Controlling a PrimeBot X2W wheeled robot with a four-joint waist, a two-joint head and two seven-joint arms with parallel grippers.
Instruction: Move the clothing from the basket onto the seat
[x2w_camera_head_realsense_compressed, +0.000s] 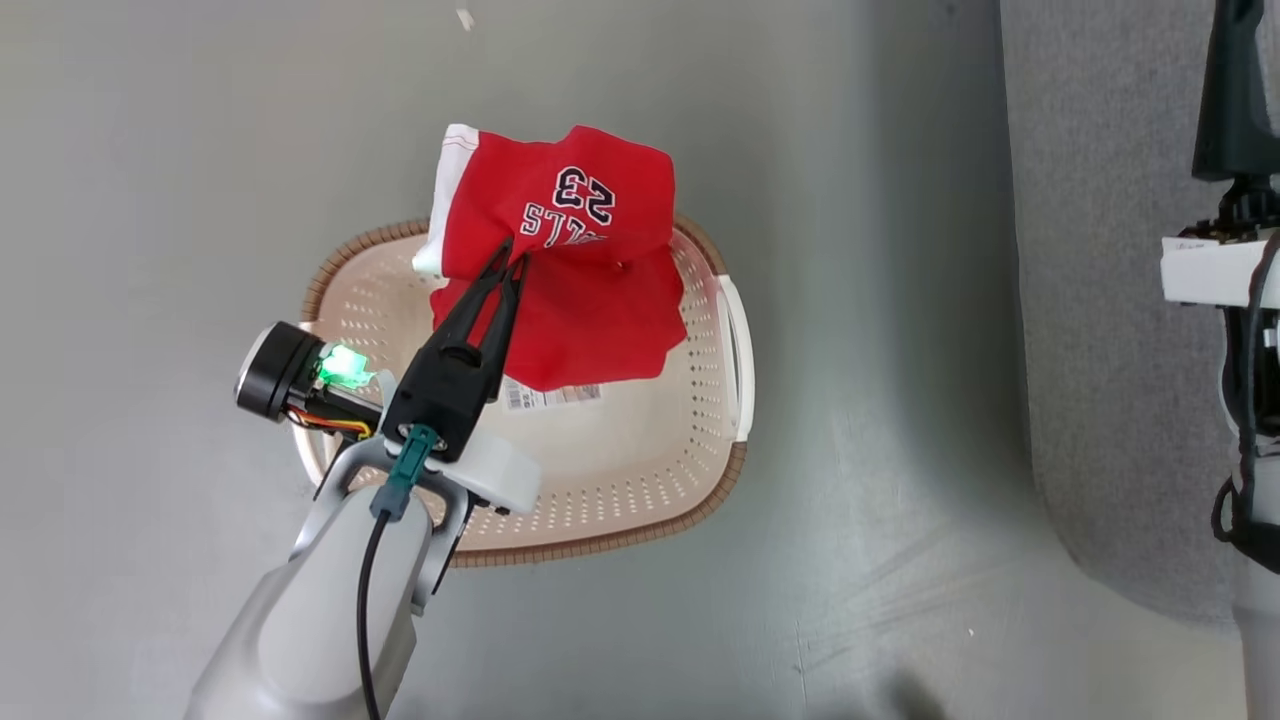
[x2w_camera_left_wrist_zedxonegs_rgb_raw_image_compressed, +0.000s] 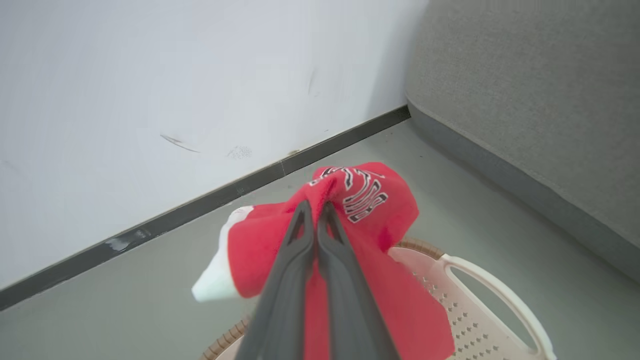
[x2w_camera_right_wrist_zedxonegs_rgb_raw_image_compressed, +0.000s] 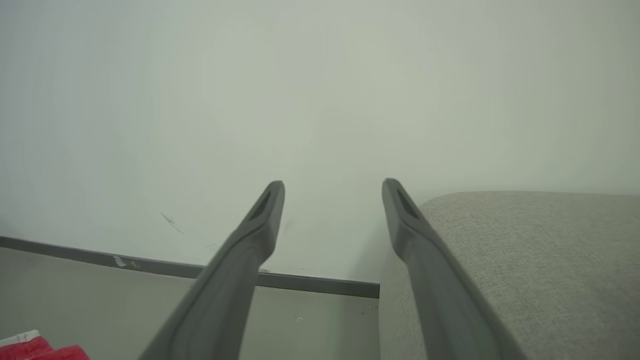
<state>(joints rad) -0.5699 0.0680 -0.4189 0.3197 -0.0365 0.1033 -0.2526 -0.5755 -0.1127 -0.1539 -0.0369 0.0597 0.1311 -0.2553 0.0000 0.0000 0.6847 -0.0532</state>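
A red shirt, the clothing (x2w_camera_head_realsense_compressed: 560, 260), hangs bunched over the far half of the basket (x2w_camera_head_realsense_compressed: 620, 470), white trim at its left and dark lettering on top. My left gripper (x2w_camera_head_realsense_compressed: 512, 256) is shut on its fabric, lifting it above the basket floor. From the left wrist, the two fingers press together into the red cloth (x2w_camera_left_wrist_zedxonegs_rgb_raw_image_compressed: 370, 210) left of the basket's handle (x2w_camera_left_wrist_zedxonegs_rgb_raw_image_compressed: 495, 295). The grey-green seat (x2w_camera_head_realsense_compressed: 1090, 300) lies to the right. My right gripper (x2w_camera_right_wrist_zedxonegs_rgb_raw_image_compressed: 332, 187) stands open and empty, beside the seat's edge (x2w_camera_right_wrist_zedxonegs_rgb_raw_image_compressed: 525, 250).
The basket rests on a grey floor (x2w_camera_head_realsense_compressed: 200, 200), a label (x2w_camera_head_realsense_compressed: 550, 397) on its bottom. A white wall with a dark baseboard (x2w_camera_left_wrist_zedxonegs_rgb_raw_image_compressed: 200, 205) runs behind. Dark and white parts of my right arm (x2w_camera_head_realsense_compressed: 1235, 250) hang over the seat at the right edge.
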